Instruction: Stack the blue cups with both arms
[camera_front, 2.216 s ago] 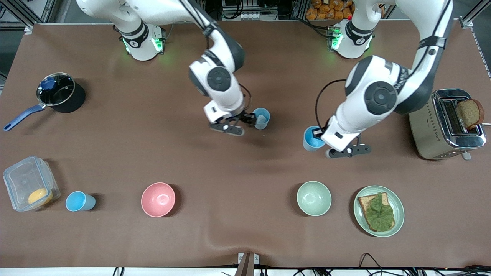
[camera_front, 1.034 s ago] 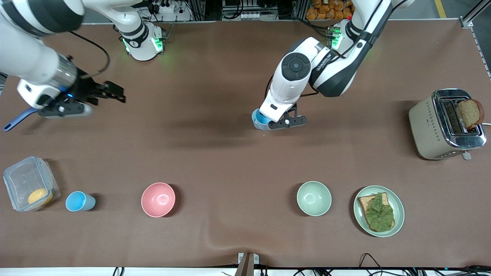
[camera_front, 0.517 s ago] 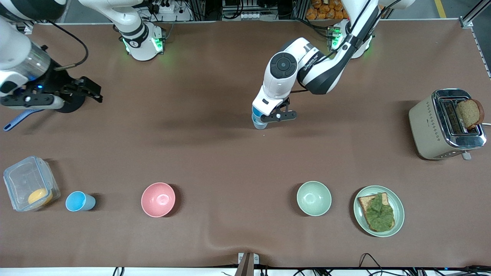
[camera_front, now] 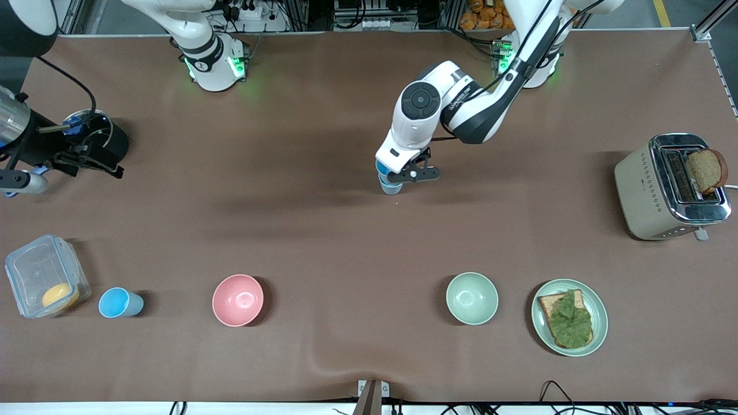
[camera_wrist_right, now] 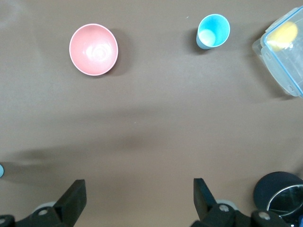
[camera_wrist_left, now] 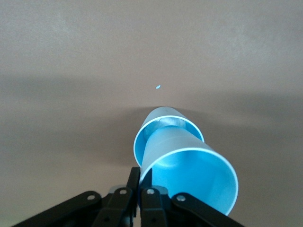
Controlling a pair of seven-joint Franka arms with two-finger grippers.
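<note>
My left gripper (camera_front: 405,174) is shut on the rim of a blue cup (camera_front: 382,168) and holds it tilted, its base inside a second blue cup (camera_front: 391,188) that stands mid-table. In the left wrist view my left gripper (camera_wrist_left: 140,189) pinches the wall of the held cup (camera_wrist_left: 189,175), nested in the standing cup (camera_wrist_left: 163,119). My right gripper (camera_front: 98,162) is open and empty, up over the pot at the right arm's end of the table; the right wrist view (camera_wrist_right: 137,196) shows its jaws wide apart. A third blue cup (camera_front: 119,302) (camera_wrist_right: 213,31) stands beside the clear container.
A black pot (camera_front: 95,138) (camera_wrist_right: 281,194), a clear container (camera_front: 46,276) (camera_wrist_right: 284,47), a pink bowl (camera_front: 237,300) (camera_wrist_right: 93,49), a pale-green bowl (camera_front: 471,298), a plate with toast (camera_front: 599,323) and a toaster (camera_front: 671,184) stand around the table.
My left arm carried its blue cup across and set it into the cup mid-table. My right gripper let that cup go and swung out to the pot.
</note>
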